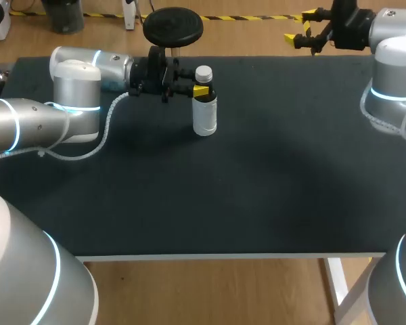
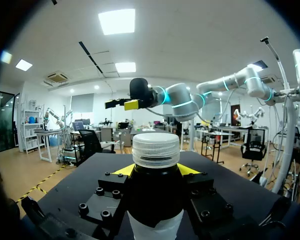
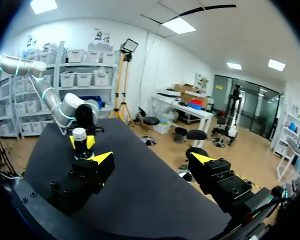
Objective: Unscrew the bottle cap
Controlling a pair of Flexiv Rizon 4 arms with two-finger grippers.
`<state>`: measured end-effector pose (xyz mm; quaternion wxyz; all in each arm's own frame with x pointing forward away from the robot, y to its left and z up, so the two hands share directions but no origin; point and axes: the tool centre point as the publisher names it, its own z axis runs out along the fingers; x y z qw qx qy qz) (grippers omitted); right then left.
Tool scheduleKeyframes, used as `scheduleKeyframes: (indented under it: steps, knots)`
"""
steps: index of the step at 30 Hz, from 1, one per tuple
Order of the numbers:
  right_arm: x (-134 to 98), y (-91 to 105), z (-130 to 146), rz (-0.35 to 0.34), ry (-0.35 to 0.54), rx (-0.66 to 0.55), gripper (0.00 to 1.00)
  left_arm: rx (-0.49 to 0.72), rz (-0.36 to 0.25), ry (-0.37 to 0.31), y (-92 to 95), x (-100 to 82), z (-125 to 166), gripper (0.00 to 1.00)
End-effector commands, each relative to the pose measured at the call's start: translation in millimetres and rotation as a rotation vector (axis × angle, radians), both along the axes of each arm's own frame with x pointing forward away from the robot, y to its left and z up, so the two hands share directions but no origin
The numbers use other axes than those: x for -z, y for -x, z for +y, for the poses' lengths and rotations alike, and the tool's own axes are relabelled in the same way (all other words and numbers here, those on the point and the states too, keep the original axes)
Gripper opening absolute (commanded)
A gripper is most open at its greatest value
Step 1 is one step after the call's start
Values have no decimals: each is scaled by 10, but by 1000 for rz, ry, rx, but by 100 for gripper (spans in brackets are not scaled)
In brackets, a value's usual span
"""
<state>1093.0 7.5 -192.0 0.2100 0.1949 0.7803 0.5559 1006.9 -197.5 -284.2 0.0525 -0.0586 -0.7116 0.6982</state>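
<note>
While head view puts bottle [image 1: 204,115] upright at 12 o'clock on the table [image 1: 271,189], left gripper [image 1: 200,90] pinches its neck; right gripper [image 1: 308,34] hangs spread at 1 o'clock. Left wrist adds ribbed cap [image 2: 156,148]: likely rigid, light, grippy; take its sides. Right wrist also shows the open gap, bottle well ahead.

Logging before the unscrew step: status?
Left gripper shut on bottle below the cap. Bottle upright, white cap on. Right gripper open, at far edge of table. Nothing seen blocking the cap.
</note>
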Motion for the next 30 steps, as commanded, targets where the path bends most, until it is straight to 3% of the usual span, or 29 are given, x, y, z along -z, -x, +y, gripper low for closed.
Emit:
scheduleKeyframes:
  steps: [1, 10, 22, 30]
  knots:
    - [41, -71, 134, 48, -34, -151, 100, 7, 1, 1, -26, 7, 2, 0]
    - [172, 77, 517, 117, -17, -274, 100, 7, 1, 1, -26, 7, 2, 0]
    - [189, 271, 865, 110, -79, -302, 100, 7, 1, 1, -26, 7, 2, 0]
    - [195, 326, 1087, 114, -64, -293, 100, 7, 1, 1, -26, 7, 2, 0]
